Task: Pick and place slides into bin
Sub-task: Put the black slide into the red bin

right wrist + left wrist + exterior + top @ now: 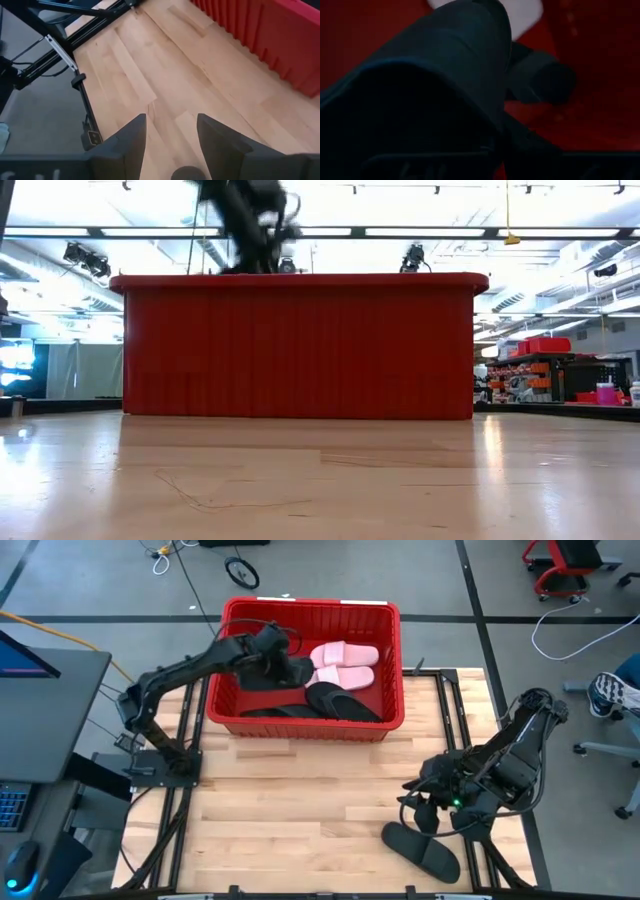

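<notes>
The red bin (312,728) stands at the table's far side; in the low view its near wall (300,345) fills the middle. Two pale pink slides (345,664) and two black slides (345,702) lie inside it. My left gripper (296,668) is over the bin's left half, shut on another black slide (258,678), which fills the left wrist view (435,85). My right gripper (171,131) is open and empty, high over the table's near right part (428,802). A last black slide (420,850) lies sole-down on the table beside it. My left gripper holds the black slide above the bin's inside, clear of the bin's floor. The slide's wide strap (445,60) stands right in front of the wrist camera and hides the fingers, so the part held and the kind of hold cannot be told.
The bare wooden tabletop (300,810) lies between the bin and the near edge. Black frame rails (180,800) run along the table's left and right sides. In the room beyond are a chair base (560,570), cables and a person's shoe (612,692).
</notes>
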Available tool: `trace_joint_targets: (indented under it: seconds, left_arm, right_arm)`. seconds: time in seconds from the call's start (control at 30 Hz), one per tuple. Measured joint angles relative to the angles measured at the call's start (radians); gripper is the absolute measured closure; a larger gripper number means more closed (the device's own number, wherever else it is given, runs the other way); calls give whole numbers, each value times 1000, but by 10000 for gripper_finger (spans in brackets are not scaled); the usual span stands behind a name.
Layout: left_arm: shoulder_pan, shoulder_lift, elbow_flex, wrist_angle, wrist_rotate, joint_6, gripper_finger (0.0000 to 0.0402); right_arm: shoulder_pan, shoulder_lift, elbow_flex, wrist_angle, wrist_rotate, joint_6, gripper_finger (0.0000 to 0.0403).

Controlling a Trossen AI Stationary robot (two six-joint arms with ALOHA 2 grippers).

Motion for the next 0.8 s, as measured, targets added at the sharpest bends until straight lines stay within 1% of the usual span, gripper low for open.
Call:
trace_joint_targets:
  seconds: [0.07, 0.2, 0.3, 0.4, 0.47, 0.5, 0.57, 0.67, 0.8]
  left_arm:
    - [52, 0, -95, 115, 32, -5, 391]
    - [147, 0, -228, 266, 121, -27, 390]
    - [197, 0, -301, 363, 127, -11, 382]
    - [242, 1, -342, 451, 148, 32, 383]
    - [264, 10, -361, 501, 193, 57, 387]
    - [271, 15, -369, 516, 217, 72, 388]
    - [276, 28, -375, 524, 233, 112, 385]
    - [273, 59, -375, 527, 239, 182, 366]
    - [267, 111, -375, 524, 242, 203, 340]
  right_arm:
    - [-4, 0, 0, 0, -1, 3, 221]
    - [-4, 0, 0, 0, -2, 2, 221]
    - [-14, 0, 0, -1, -1, 1, 221]
    - [-31, 0, 0, -5, 24, 2, 221]
    - [-50, 0, 0, -10, 55, 2, 222]
    - [-62, 0, 0, -15, 66, 2, 222]
    - [-91, 0, 0, -20, 77, -4, 223]
    - [-135, 0, 0, -23, 77, -25, 224]
    - [-179, 0, 0, -22, 77, -51, 224]
